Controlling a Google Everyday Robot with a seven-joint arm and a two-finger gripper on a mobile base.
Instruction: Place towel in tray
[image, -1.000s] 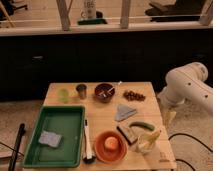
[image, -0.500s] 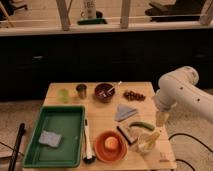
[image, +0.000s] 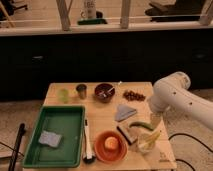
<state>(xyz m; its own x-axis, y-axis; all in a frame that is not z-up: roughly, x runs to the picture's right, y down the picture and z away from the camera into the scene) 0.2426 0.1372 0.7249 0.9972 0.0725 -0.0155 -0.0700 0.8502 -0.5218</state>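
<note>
The towel (image: 122, 112) is a grey folded triangle lying on the wooden table (image: 100, 112), right of centre. The green tray (image: 56, 135) sits at the table's front left, with a small blue-grey pad (image: 49, 138) lying inside it. My white arm (image: 175, 97) reaches in from the right. The gripper (image: 155, 120) hangs below it, above the table's right side, a little to the right of the towel and apart from it.
At the back stand a green cup (image: 63, 95), a metal cup (image: 81, 91), a dark bowl (image: 104, 92) and brown nuts (image: 132, 95). At the front are an orange bowl with a fruit (image: 110, 146), a long utensil (image: 87, 142) and a bowl with bananas (image: 146, 140).
My arm has moved left, in over the table's right side, bringing the gripper closer to the towel. The towel and tray have not moved.
</note>
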